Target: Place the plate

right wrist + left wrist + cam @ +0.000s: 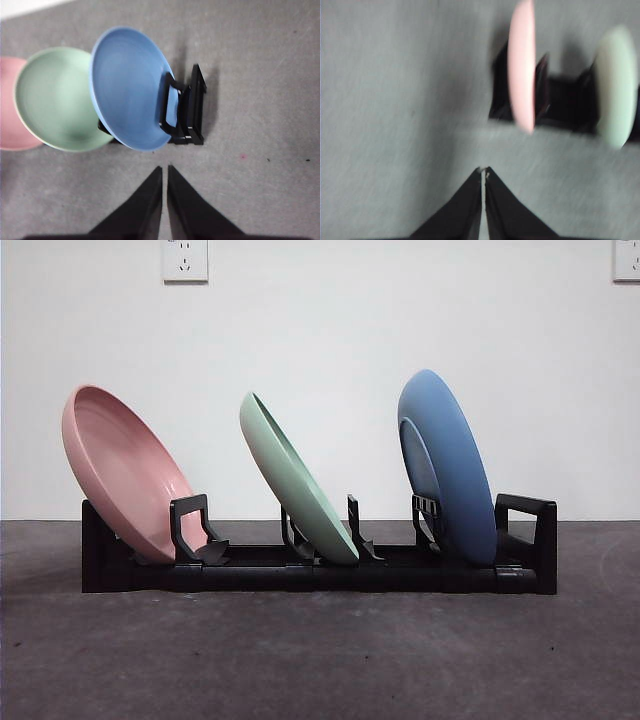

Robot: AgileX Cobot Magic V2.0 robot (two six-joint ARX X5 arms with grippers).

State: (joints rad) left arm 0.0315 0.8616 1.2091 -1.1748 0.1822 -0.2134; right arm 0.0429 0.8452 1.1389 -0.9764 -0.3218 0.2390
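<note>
Wrist views: left pincer (483, 171) and right pincer (164, 169) clenched, empty, above desk (320, 660). 3 plates in black rack (300, 575): pink plate (125, 470), green plate (295, 475), blue plate (450, 465).

the pink plate (125, 475), green plate (295, 480) and blue plate (450, 465) all look like smooth moulded plastic with a soft satin sheen, faint concentric rings showing on the blue one. the dish rack (320, 570) is black plastic, slightly glossy along its edges. the tabletop (320, 660) is a dark grey, matt, finely rough cloth-like surface. the wall (320, 330) behind is matt white.
</note>
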